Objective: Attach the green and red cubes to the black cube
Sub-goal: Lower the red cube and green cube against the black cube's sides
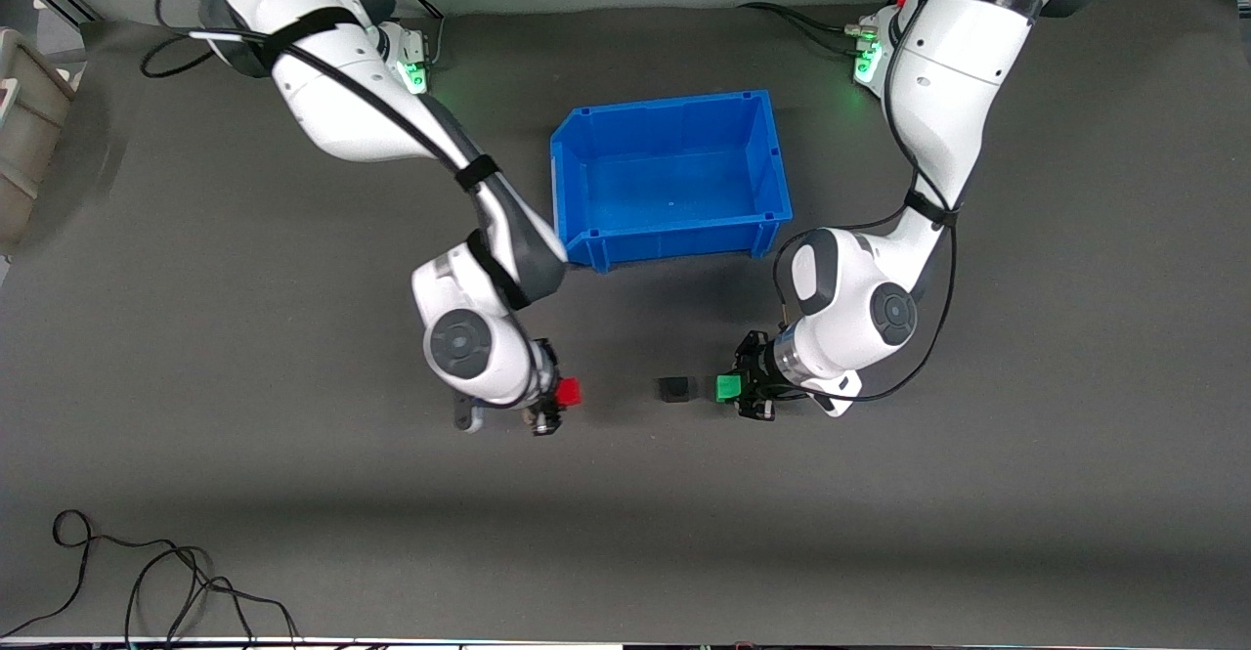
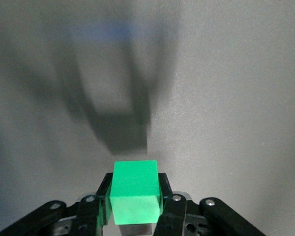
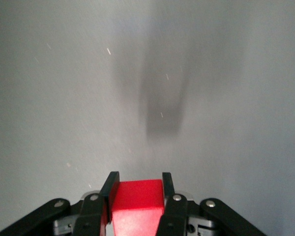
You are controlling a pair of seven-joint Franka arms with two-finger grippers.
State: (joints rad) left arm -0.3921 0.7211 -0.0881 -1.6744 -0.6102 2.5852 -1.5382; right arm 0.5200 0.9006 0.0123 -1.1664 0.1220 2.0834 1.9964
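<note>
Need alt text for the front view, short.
Two white robot arms hold small cubes just above a grey mat: the right gripper is shut on a bright red cube, the left gripper on a bright green cube. A small matte black cube sits between them, with an open blue plastic bin farther from the camera.

red cube [image 1: 568, 392] – black cube [image 1: 673, 389] – green cube

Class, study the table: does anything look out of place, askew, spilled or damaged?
Nothing stands out. The left gripper holds the green cube squarely, the right gripper the red cube; the black cube sits flat between them. The blue bin stands upright.
</note>
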